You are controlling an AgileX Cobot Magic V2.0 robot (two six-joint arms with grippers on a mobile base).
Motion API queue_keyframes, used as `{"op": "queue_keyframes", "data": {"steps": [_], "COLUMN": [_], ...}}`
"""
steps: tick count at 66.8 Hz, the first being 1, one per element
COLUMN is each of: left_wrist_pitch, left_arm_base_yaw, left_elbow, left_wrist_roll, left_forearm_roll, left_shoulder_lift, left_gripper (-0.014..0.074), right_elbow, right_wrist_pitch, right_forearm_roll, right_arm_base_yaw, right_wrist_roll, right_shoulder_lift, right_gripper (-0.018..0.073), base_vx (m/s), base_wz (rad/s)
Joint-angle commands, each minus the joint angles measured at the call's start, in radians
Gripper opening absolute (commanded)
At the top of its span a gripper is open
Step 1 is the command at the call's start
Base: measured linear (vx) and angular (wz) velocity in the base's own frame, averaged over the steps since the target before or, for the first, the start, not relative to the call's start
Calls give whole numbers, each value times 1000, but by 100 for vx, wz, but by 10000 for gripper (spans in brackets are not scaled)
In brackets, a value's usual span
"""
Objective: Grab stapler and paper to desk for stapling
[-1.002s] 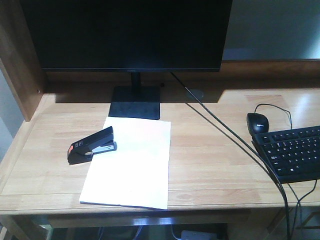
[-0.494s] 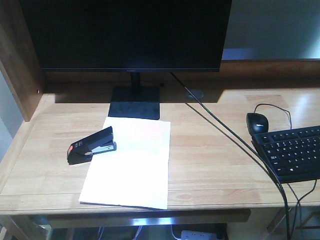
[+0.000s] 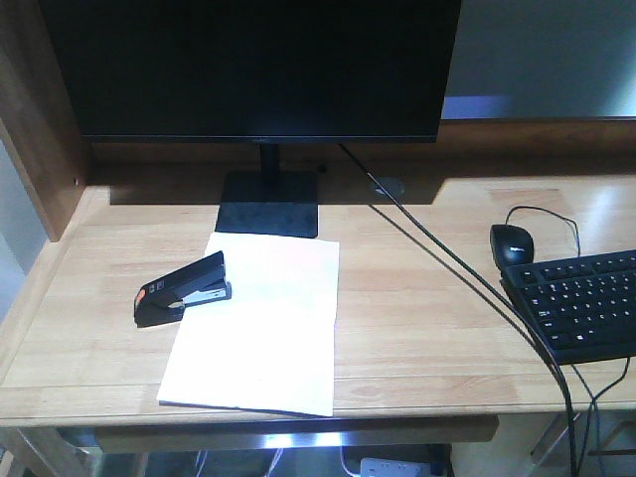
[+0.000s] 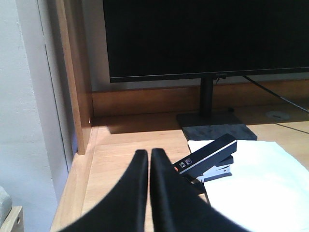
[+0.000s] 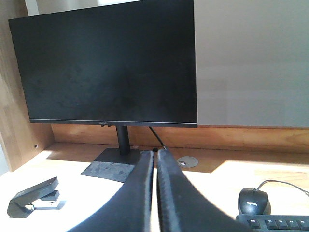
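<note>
The left gripper has its two black fingers pressed together, holding nothing; it is held back from the desk, well away from the small black desk stapler with an orange-red patch. The right gripper is likewise closed and empty, raised in front of the large black monitor. The stapler lies on the left edge of the plain white rectangular paper sheet, which lies flat on the light-brown wooden desk, in front of the monitor's stand. Right of the monitor sit a black mouse and a black keyboard.
</note>
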Motion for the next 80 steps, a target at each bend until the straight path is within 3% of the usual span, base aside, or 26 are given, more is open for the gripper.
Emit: {"op": "queue_keyframes", "data": {"steps": [1, 48, 55, 63, 71, 80], "left_wrist_pitch": [-84, -75, -75, -75, -75, -75], "left_arm_base_yaw": [-6, -6, -6, -6, -6, -6], "left_elbow": [29, 28, 28, 28, 28, 28], "left_wrist_roll": [0, 0, 0, 0, 0, 0], "left_forearm_roll": [0, 0, 0, 0, 0, 0], "left_shoulder_lift": [-15, -14, -14, -14, -14, -14], "left_gripper": [-7, -7, -7, -7, -7, -7], "right_elbow": [-25, -25, -25, -25, -25, -25], "right_wrist_pitch": [-62, -56, -48, -43, -66, -73], "right_forearm_roll": [-18, -18, 25, 94, 281, 466], "right_arm_base_yaw": [-4, -4, -8, -75, -225, -373], "right_wrist_roll": [-2, -2, -3, -144, -387, -585], "right_shoulder_lift": [12, 12, 12, 9, 9, 7], "right_gripper": [-9, -9, -9, -9, -9, -9], "base_vx": [0, 0, 0, 0, 0, 0], "base_wz": [0, 0, 0, 0, 0, 0]}}
